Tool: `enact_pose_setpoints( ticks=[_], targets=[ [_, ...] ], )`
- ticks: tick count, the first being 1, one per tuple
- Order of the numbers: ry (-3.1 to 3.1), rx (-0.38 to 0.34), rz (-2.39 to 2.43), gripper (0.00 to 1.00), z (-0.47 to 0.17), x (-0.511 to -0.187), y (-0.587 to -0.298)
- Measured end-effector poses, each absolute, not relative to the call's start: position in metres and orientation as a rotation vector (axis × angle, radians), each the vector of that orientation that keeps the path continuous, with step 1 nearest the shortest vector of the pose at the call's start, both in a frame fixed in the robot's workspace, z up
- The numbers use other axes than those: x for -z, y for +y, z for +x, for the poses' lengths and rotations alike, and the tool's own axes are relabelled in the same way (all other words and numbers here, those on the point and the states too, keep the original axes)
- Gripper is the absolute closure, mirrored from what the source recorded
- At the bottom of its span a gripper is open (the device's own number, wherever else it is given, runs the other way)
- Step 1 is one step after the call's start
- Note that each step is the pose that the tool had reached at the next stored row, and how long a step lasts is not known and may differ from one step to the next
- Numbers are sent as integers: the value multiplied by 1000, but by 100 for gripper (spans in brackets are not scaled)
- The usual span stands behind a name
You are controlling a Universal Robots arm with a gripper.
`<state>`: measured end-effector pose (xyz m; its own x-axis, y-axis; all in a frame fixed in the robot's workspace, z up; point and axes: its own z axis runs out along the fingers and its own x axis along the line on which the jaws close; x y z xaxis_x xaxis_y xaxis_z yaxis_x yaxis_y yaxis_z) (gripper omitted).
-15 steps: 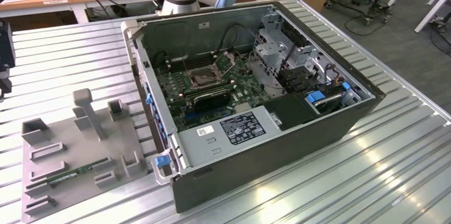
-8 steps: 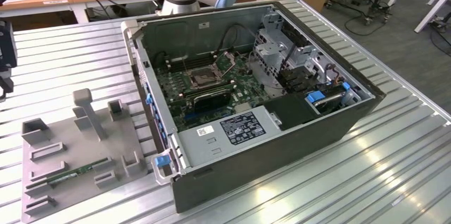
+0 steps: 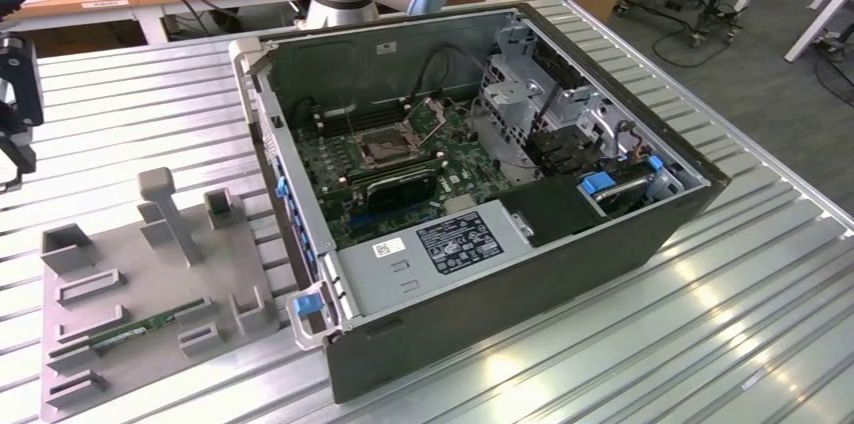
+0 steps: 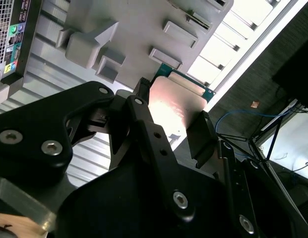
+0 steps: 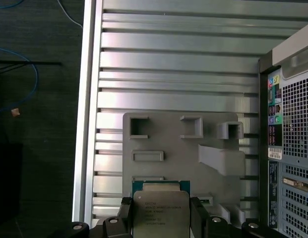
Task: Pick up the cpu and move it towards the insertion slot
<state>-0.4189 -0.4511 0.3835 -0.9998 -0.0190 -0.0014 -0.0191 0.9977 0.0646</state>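
Ribbed metal worktop [image 3: 747, 324], carrying an open computer case [image 3: 534, 274] and a grey fixture tray [image 5: 163, 139].
- Gripper [image 5: 161, 218]: clamped on the cpu [image 5: 161, 213] by two opposite edges. The silver top is left clear, probably so the chip stays flat for seating.
- Location: cpu above the tray, near the worktop's edge.
- Insertion slot [image 3: 384, 147]: inside the case, well apart.

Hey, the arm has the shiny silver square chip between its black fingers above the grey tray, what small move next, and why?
Probably carry it level toward the open computer case. The black gripper is shut on the silver square cpu above the grey moulded tray, while the silvery-framed square insertion slot lies inside the case, to the exterior view's right of the tray.
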Motion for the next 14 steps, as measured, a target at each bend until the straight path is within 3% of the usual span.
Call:
enact_pose_setpoints(
  ticks=[14],
  targets=[
    [3139, -101, -30, 45, -414, -384, -451]
  ],
)
